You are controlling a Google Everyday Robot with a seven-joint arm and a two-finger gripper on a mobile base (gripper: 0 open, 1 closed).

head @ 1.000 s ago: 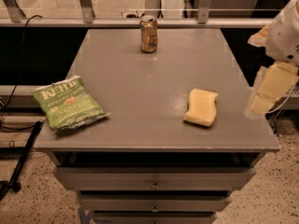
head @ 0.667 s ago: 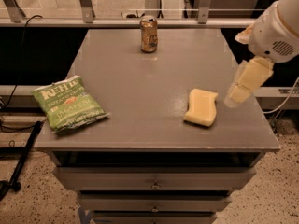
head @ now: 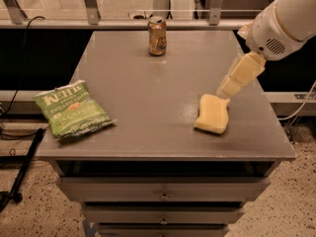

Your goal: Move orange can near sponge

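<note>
Orange can (head: 157, 36) upright at top centre of frame, close to far edge of grey table (head: 143, 88), silver top showing. Well apart from sponge (head: 213, 114), which lies flat right of centre, toward lower part of tabletop. Gripper (head: 224, 90) at right of frame, slanting down-left from white arm (head: 284, 19) in upper right corner, tip's height above table unclear; contact with sponge unclear. Open or closed: cannot tell. Nowhere near the can. Green chip bag (head: 73, 108) flat at left edge of tabletop.
</note>
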